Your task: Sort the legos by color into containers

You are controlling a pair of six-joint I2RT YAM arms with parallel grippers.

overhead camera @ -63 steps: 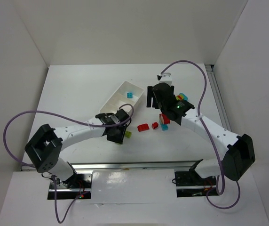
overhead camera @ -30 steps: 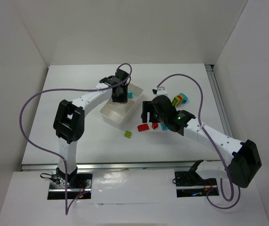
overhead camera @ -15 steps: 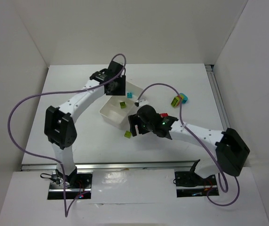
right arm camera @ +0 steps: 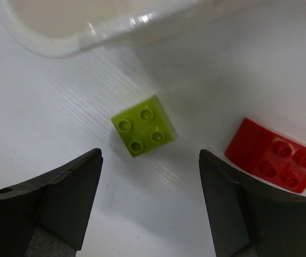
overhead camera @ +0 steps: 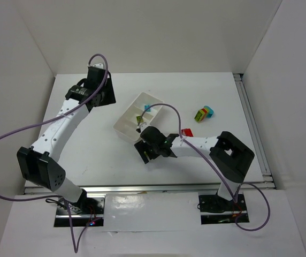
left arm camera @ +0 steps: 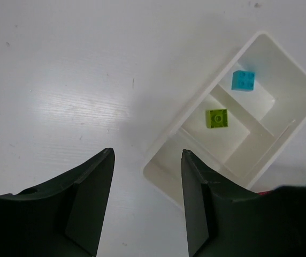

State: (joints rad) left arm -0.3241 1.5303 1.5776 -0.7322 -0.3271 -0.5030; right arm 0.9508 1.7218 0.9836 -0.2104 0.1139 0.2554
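Observation:
The white tray [overhead camera: 125,119] lies at the table's middle. In the left wrist view its far compartment holds a cyan brick [left arm camera: 243,80], its middle one a lime green brick [left arm camera: 217,118], and the near one [left arm camera: 166,166] looks empty. My left gripper [left arm camera: 146,154] is open and empty, high above the table left of the tray [left arm camera: 196,101]. My right gripper [right arm camera: 150,155] is open, low over the table, with a loose lime green brick [right arm camera: 143,125] just ahead of its jaws. A red brick [right arm camera: 275,162] lies to that brick's right. The tray's rim [right arm camera: 115,32] is just beyond.
A multicolour stack [overhead camera: 204,113] stands at the right of the table. Another red brick [overhead camera: 186,132] shows beside the right arm. The left gripper [overhead camera: 104,96] is at the back left, the right gripper [overhead camera: 146,152] in front of the tray.
My left gripper pulled away from over the tray to the back left, leaving a green brick in the middle compartment. My right gripper moved left and nearer, over the loose green brick.

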